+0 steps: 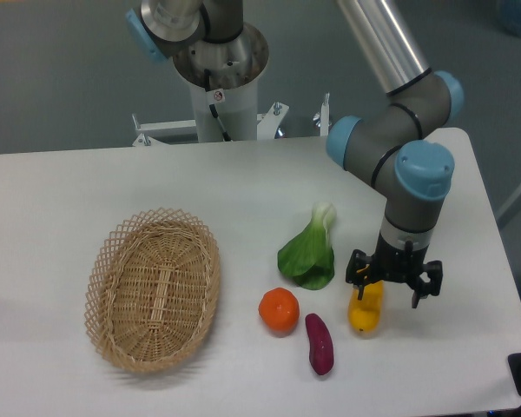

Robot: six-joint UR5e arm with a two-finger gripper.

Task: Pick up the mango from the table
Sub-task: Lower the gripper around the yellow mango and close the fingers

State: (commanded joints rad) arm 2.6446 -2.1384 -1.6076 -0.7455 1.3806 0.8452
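Five things on the table: a basket, an orange, a leafy green, a sweet potato and the mango lay on the white table (87,187).
Basket: the empty wicker basket (153,289) sat at the left, well apart from the arm.
Orange: the orange (279,309) rested near the middle, just below the leafy green (310,252).
Sweet potato: the purple sweet potato (319,343) lay just right of the orange.
Mango: the mango (365,311) lay on the table toward the right, under the tool's left finger.
Gripper: the gripper (392,288) was spread wide, low over the mango's upper end; whether a finger touched it could not be told.
Done: the approach looked nearly finished.
Left: finishing the approach, closing on the mango and lifting it.
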